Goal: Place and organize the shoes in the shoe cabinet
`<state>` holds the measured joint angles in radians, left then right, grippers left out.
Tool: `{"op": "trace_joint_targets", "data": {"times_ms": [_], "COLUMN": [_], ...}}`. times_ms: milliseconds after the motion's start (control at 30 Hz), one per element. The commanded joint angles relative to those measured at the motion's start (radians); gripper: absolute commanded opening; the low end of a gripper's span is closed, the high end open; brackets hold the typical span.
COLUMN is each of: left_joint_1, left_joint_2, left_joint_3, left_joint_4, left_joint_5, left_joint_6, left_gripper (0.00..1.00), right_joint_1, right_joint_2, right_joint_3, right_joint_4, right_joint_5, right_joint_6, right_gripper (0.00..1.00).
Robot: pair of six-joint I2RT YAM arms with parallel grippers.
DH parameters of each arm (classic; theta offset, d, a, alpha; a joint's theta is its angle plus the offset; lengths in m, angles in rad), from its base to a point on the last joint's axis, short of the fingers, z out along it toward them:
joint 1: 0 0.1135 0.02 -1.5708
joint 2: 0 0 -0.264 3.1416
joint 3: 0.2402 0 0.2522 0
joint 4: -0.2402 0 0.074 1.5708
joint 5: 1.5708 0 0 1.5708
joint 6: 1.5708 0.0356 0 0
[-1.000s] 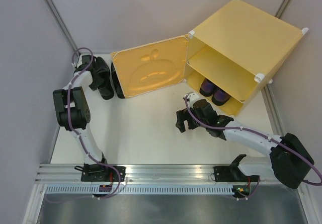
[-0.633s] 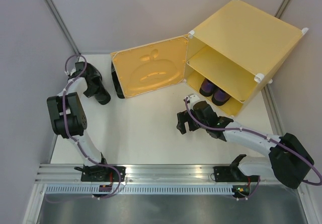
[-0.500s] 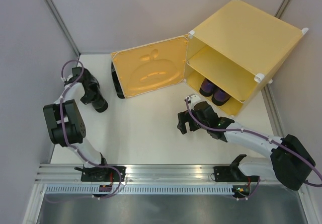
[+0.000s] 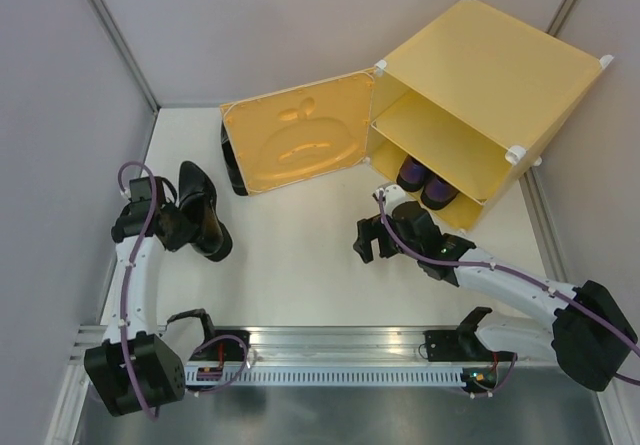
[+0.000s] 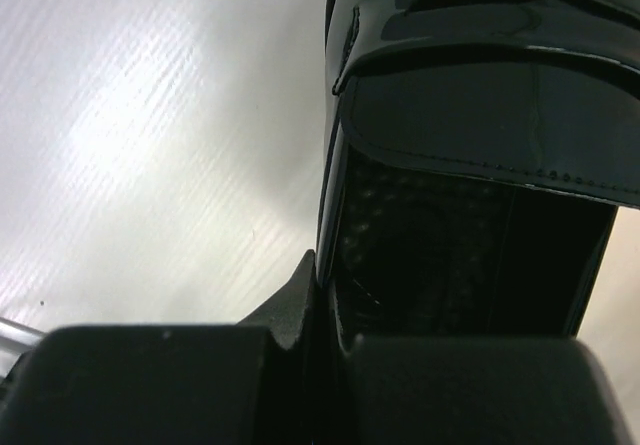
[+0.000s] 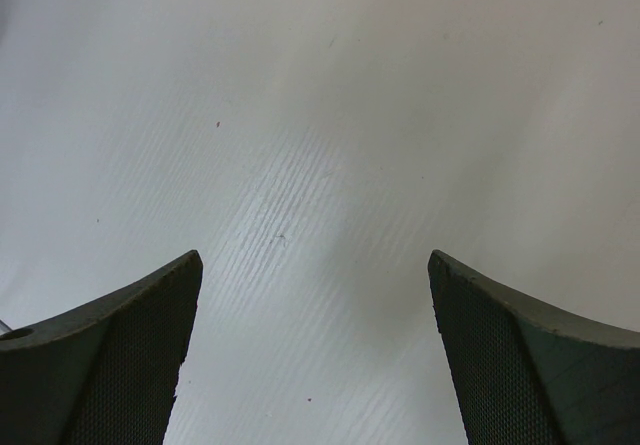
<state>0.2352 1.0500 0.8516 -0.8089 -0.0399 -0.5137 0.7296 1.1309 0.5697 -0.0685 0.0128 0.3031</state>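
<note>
My left gripper (image 4: pixel 176 223) is shut on a black shoe (image 4: pixel 207 223) at the left of the table. In the left wrist view, the shoe (image 5: pixel 480 115) has its side wall pinched between my fingers (image 5: pixel 300 295). The second black shoe (image 4: pixel 231 161) stands half hidden behind the left edge of the open door (image 4: pixel 300 145). The purple pair (image 4: pixel 421 181) sits in the lower compartment of the yellow shoe cabinet (image 4: pixel 490 65). My right gripper (image 4: pixel 366 241) is open and empty over bare table in front of the cabinet. Its fingers (image 6: pixel 120 355) are spread wide apart.
The door, embossed with an apple, swings out to the left from the cabinet's front. The cabinet's upper shelf (image 4: pixel 440 135) holds nothing. Grey walls close in the table on the left, back and right. A metal rail (image 4: pixel 320 350) runs along the near edge.
My left arm has swung from beside the door toward the near left, carrying the black shoe with it. My right arm has hardly moved.
</note>
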Motion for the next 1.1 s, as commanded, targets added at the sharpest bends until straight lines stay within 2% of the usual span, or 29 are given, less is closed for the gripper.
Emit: {"op": "trace_joint_targets", "data": {"times_ms": [0, 200, 333, 533, 733, 833, 1067], "left_joint_1": [-0.002, 0.0, -0.007, -0.045, -0.137, -0.161, -0.215], "left_joint_2": [-0.093, -0.293, -0.357, -0.458, -0.556, -0.59, -0.61], "left_joint_3": [0.013, 0.056, 0.087, 0.029, -0.017, -0.06, -0.111], "left_joint_4": [-0.074, -0.21, -0.256, -0.25, -0.283, -0.265, -0.15], "left_joint_5": [0.139, 0.17, 0.242, 0.369, 0.33, 0.354, 0.538], "left_joint_6": [0.049, 0.023, 0.03, 0.032, 0.081, 0.095, 0.138], "left_gripper": [0.02, 0.02, 0.02, 0.02, 0.02, 0.02, 0.02], "right_joint_1": [0.004, 0.004, 0.005, 0.004, 0.004, 0.004, 0.004], "right_joint_2": [-0.028, -0.019, 0.009, 0.004, -0.008, -0.016, -0.065], "right_joint_3": [0.009, 0.028, 0.065, 0.157, 0.223, 0.231, 0.234], "right_joint_4": [0.001, -0.008, -0.042, -0.09, -0.125, -0.139, -0.177], "right_joint_5": [0.019, 0.027, 0.029, 0.015, 0.046, 0.065, 0.096], "right_joint_6": [0.01, 0.014, 0.028, 0.079, 0.122, 0.143, 0.183], "right_gripper": [0.97, 0.97, 0.97, 0.96, 0.96, 0.96, 0.96]}}
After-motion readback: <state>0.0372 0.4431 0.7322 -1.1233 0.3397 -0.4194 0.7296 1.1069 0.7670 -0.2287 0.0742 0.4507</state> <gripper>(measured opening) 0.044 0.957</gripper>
